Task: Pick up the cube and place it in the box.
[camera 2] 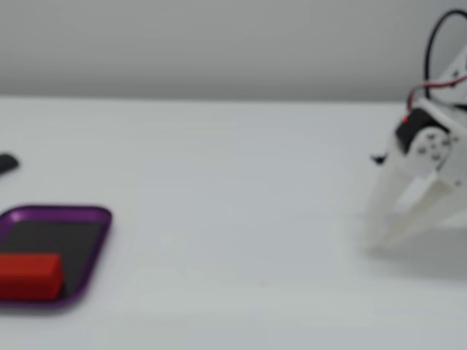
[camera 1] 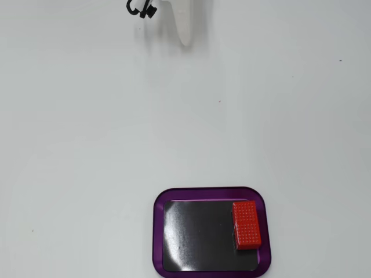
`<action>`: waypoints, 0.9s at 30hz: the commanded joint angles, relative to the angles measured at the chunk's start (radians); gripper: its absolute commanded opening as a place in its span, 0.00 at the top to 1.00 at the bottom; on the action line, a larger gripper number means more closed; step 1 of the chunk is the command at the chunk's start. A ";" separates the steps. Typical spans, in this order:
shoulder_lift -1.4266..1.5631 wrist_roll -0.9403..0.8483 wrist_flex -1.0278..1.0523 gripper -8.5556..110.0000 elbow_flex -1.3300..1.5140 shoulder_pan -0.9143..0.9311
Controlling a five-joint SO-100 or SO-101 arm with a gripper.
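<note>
In a fixed view looking straight down, the white gripper (camera 1: pixel 185 36) is showing only as a tapered fingertip at the top edge of the picture, with a small black part just to its left; from here the fingers overlap and how they stand cannot be judged. Well away from it, toward the bottom edge and a little to the right of its tip, the purple-rimmed tray (camera 1: pixel 211 193) is lying flat on the white table (camera 1: pixel 87 145). The red block (camera 1: pixel 246 225) is resting inside the tray, lying lengthwise against the right side of the dark glossy floor, its dotted top face turned up. Bare tabletop is separating the gripper from the tray. In a fixed view from the side, low and somewhat blurred, the gripper (camera 2: pixel 381 235) is hanging at the right, its two white fingers pointing down at the table with their tips close together and only a narrow gap widening between them higher up, so it is standing nearly closed and holding nothing. Red and black wires are looping above its body. Far across the table to its left, the tray (camera 2: pixel 98 219) is sitting at the picture's left edge, and the red block (camera 2: pixel 29 275) is lying inside it, near the front. A small dark object (camera 2: pixel 7 162) is lying beyond the tray at the left edge, too blurred to identify.
</note>
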 commanded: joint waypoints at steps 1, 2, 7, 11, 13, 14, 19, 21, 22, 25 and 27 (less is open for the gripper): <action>0.009 -0.003 0.008 0.93 0.006 0.000; 0.009 -0.003 0.008 0.93 0.006 0.000; 0.009 -0.002 0.008 0.93 0.005 0.003; 0.012 0.003 0.011 0.93 0.006 0.021; 0.018 0.003 0.012 0.93 0.006 0.025; 0.028 0.003 0.014 0.93 0.008 0.025; 0.127 -0.003 0.015 0.93 0.025 0.025; 0.167 -0.003 0.011 0.93 0.037 0.025; 0.175 -0.005 0.012 0.93 0.037 0.025; 0.167 -0.005 0.012 0.93 0.037 0.025; 0.167 -0.005 0.012 0.93 0.037 0.025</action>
